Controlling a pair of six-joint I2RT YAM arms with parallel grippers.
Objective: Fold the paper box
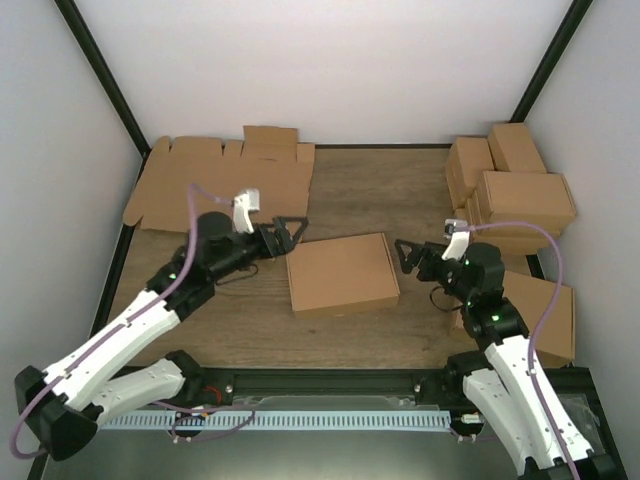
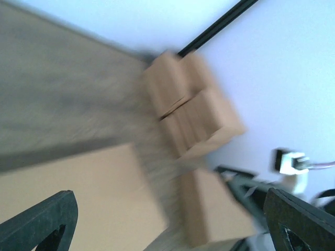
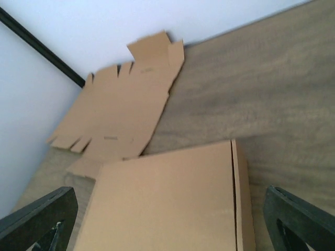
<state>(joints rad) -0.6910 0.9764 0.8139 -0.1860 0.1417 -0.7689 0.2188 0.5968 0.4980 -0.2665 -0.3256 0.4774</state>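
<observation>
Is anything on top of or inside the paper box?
Nothing lies on the paper box; its lid is closed, so the inside cannot be seen.

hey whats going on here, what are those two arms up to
Two robot arms are working on a paper box in the middle of the table. The box lies flat and closed, so it looks folded. The left gripper is close to its left edge and the right gripper is near its right edge. Both are open and hold nothing. Flat cardboard sheets lie at the back left and brown cartons are stacked at the back right.

Bright, even light; left wrist view motion-blurred.
</observation>
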